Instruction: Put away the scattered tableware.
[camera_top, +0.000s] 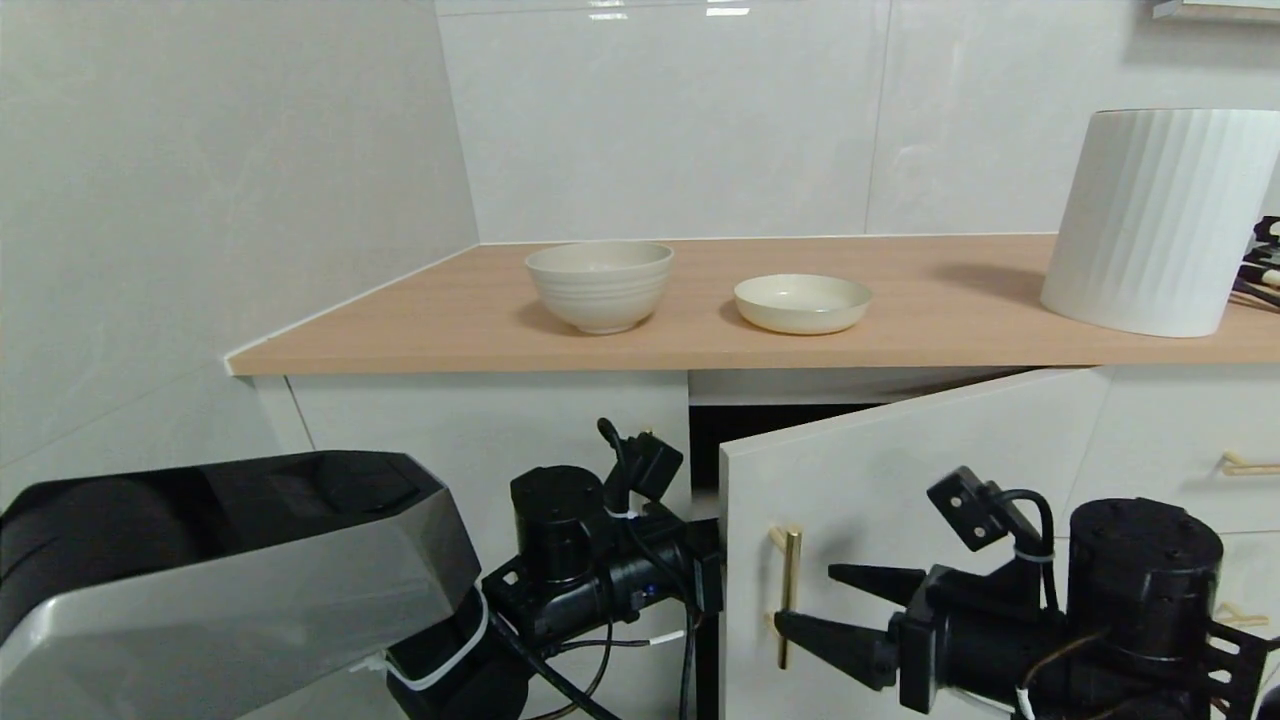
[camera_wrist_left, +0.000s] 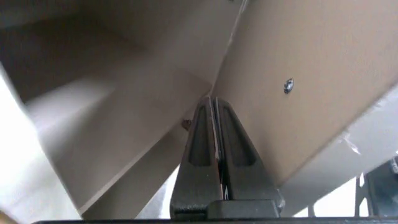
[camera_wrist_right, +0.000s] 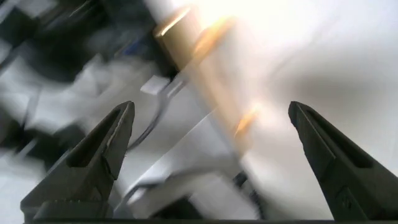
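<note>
Step in hand: opening the cabinet. Bowl and dish stand on the bench. Left gripper clenched, apparently behind the door edge. Right gripper released beside the handle. Next: swing the door wide, then fetch the bowl.

Hard glare blooms between the spread fingers of the right gripper, washing out the brass handle there. Past the closed left gripper the cabinet interior lies dim. Above both, the countertop is evenly lit, shadows soft
</note>
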